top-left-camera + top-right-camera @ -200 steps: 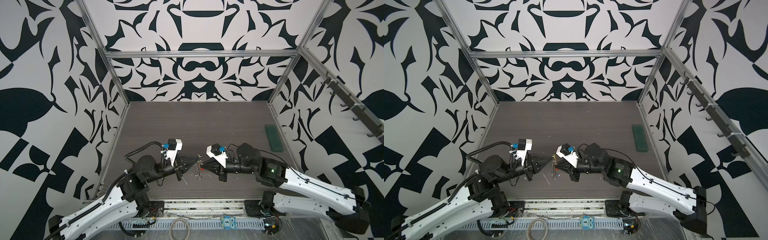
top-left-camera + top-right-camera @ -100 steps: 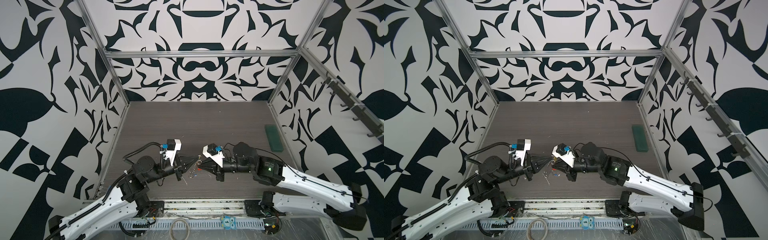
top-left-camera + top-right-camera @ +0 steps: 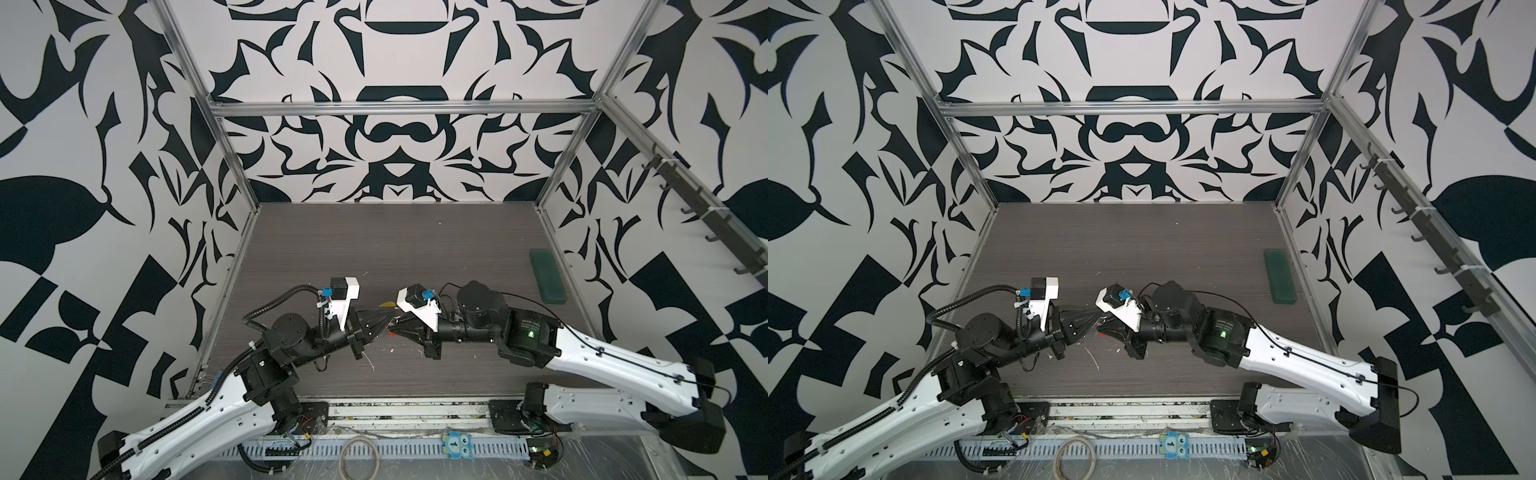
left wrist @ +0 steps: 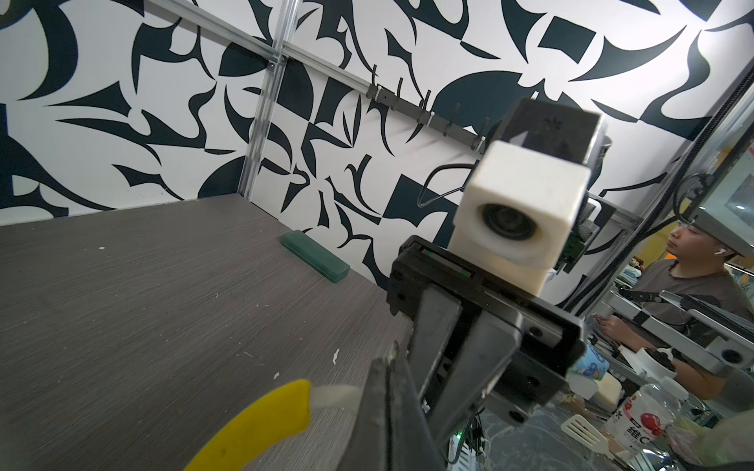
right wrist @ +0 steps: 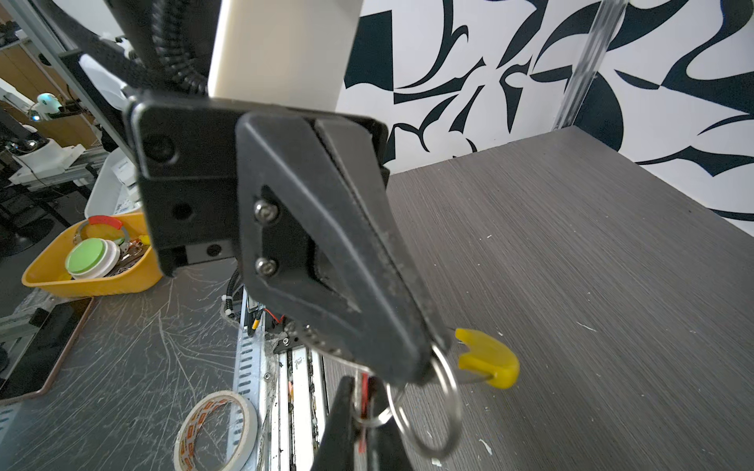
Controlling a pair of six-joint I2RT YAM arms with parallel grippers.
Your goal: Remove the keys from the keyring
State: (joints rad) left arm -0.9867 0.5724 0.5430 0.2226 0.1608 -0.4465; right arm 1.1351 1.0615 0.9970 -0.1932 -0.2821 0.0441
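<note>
Both grippers meet tip to tip above the front middle of the table in both top views. My left gripper (image 3: pixel 387 323) (image 4: pixel 393 361) is shut on the keyring, whose curved yellow section (image 4: pixel 261 420) (image 5: pixel 489 359) (image 3: pixel 388 305) sticks out beside the jaws. A large metal ring (image 5: pixel 446 407) hangs from that gripper's tip in the right wrist view. My right gripper (image 3: pixel 393 332) (image 5: pixel 361 391) is shut on the red key (image 5: pixel 364 407), with the key's small metal ring (image 5: pixel 375 420) looped through the large ring. Only a red speck (image 3: pixel 1100 332) of the key shows in a top view.
A dark green block (image 3: pixel 548 276) (image 4: pixel 316 255) lies near the right wall. White scraps (image 3: pixel 370 361) dot the table in front of the grippers. A tape roll (image 5: pixel 216 428) and a yellow tray (image 5: pixel 89 261) sit beyond the table's front edge. A hook rail (image 3: pixel 706 216) runs along the right wall.
My right gripper has moved left with the red key, closing in on the left gripper's tip. The left arm has hardly moved.
</note>
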